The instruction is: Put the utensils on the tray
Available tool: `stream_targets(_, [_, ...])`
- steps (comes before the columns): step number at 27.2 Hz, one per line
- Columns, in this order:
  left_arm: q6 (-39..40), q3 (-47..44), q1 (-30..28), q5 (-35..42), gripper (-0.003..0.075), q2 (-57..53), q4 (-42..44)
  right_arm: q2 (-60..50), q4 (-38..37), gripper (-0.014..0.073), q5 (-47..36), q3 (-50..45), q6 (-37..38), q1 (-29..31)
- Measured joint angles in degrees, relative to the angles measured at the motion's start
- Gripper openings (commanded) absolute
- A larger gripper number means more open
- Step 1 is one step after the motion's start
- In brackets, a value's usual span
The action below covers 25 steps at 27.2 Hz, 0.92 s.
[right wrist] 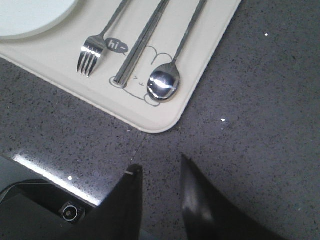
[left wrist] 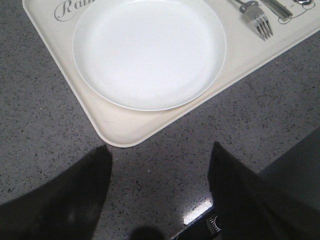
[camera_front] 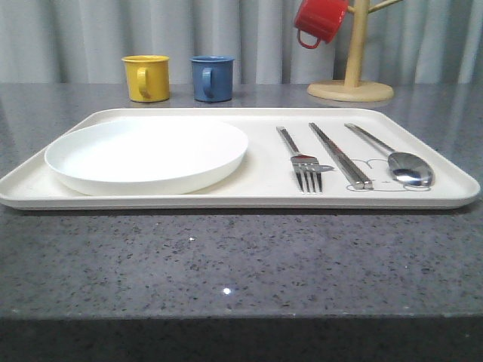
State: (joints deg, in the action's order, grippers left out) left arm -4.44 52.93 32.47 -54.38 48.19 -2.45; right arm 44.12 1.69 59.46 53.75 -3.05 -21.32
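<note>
On the tray (camera_front: pixel 226 197), the plate (camera_front: pixel 147 154) lies ahead of the left gripper (left wrist: pixel 160 187); fork (camera_front: pixel 302 162), chopsticks (camera_front: pixel 339 154) and spoon (camera_front: pixel 404 162) ahead of the right gripper (right wrist: pixel 160 192).

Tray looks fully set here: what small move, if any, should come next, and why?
Probably none beyond keeping both arms back. The plate, fork, chopsticks and spoon all lie on the tray, side by side. The left gripper and right gripper are open, empty, and over bare table short of the tray's near edge. The job looks done.
</note>
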Motion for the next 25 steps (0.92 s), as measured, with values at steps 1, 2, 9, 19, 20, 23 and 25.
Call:
stream_targets(1, [0.0,0.0,0.0,0.0,0.0422,0.0,0.0,-1.34,0.1,0.0223,-0.28,-0.97,0.0,0.0])
stream_targets(2, [0.0,0.0,0.0,0.12,0.0422,0.0,0.0,-3.06,0.1,0.0223,-0.43,-1.64,0.0,0.0])
stream_targets(9, [0.0,0.0,0.0,1.13,0.0422,0.0,0.0,-11.8,0.1,0.0223,-1.04,-5.13,0.0,0.0])
stream_targets(19, [0.0,0.0,0.0,3.08,0.0422,0.0,0.3,-16.53,0.12,0.0223,-1.27,-5.84,0.0,0.0])
stream_targets(20, [0.0,0.0,0.0,3.18,0.0422,0.0,0.59,-16.53,0.12,0.0223,-1.31,-5.84,0.0,0.0])
stream_targets(23, [0.0,0.0,0.0,3.18,0.0422,0.0,2.45,-16.53,0.12,0.0223,-1.62,-5.84,0.2,0.0])
stream_targets(25, [0.0,0.0,0.0,3.18,0.0422,0.0,3.29,-16.53,0.12,0.0223,-1.82,-5.84,0.2,0.0])
